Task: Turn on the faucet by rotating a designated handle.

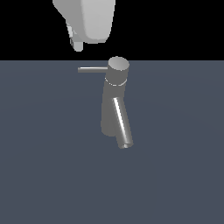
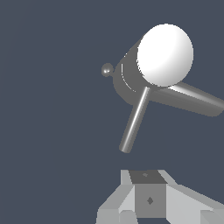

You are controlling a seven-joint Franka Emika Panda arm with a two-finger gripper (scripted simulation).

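The faucet (image 1: 114,103) stands mid-counter (image 1: 43,175), its thin handle (image 1: 92,69) jutting toward the exterior view's left. The pincer (image 1: 78,45) hovers above the rod's tip, clear of it; I cannot tell its spread. I'd descend beside the tip and push sideways there for leverage.

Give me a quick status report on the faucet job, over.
Hand above the handle's free end, not touching; open or shut unclear. Faucet upright, handle pointing toward the exterior view's left. Nothing in the way.
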